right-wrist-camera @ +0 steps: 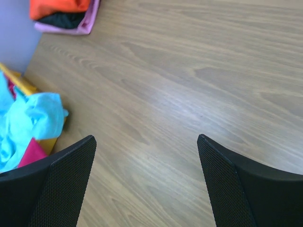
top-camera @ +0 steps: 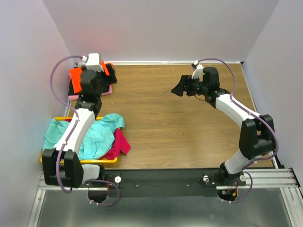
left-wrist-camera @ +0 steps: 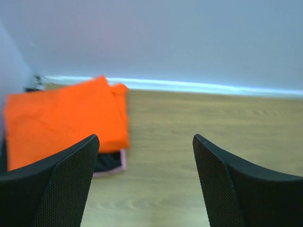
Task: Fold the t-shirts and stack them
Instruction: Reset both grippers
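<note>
A folded bright orange t-shirt [top-camera: 75, 75] [left-wrist-camera: 61, 118] tops a pile at the back left corner, over a black one [left-wrist-camera: 108, 162] and a pale pink one [left-wrist-camera: 123, 161]. My left gripper [top-camera: 102, 75] [left-wrist-camera: 146, 184] hovers at the pile's right edge, open, with bare wood between its fingers. A crumpled teal t-shirt [top-camera: 97, 135] [right-wrist-camera: 33, 118] and a magenta one [top-camera: 120, 142] [right-wrist-camera: 31, 151] lie in a heap at the near left. My right gripper [top-camera: 182, 87] [right-wrist-camera: 147, 184] hangs open above the table's middle back, holding nothing.
A shallow yellow tray [top-camera: 102, 161] [right-wrist-camera: 21, 82] lies under the teal and magenta heap near the left arm's base. White walls close in the wooden table [top-camera: 180, 132] on the left, back and right.
</note>
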Available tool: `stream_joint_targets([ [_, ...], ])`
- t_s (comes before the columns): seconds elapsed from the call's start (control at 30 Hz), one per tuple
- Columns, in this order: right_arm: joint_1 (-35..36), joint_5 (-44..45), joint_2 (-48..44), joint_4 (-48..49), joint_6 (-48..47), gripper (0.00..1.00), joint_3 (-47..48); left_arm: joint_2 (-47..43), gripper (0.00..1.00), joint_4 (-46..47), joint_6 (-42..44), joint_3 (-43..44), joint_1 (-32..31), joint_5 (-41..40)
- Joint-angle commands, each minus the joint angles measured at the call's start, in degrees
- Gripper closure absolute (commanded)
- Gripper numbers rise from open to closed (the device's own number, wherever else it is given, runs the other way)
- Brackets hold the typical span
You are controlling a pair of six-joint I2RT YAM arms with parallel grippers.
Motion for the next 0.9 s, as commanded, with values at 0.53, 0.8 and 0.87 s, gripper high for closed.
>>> stream_joint_targets([
  [0.53, -0.3, 32.8, -20.4, 2.7, 2.3, 0.05, -15.9, -11.8, 0.13, 15.6, -5.3, -22.4, -15.4, -3.6],
  [0.8, -0.4, 37.8, -25.7, 4.1, 2.0, 0.04, -19.8, -15.4, 0.12, 16.3, -5.8, -25.1, -15.4, -6.0],
  [0.87, -0.4, 38.3, -26.1, 4.1, 1.9, 0.04, -20.1, -15.8, 0.12, 16.3, -5.5, -25.4, -15.4, -5.6],
])
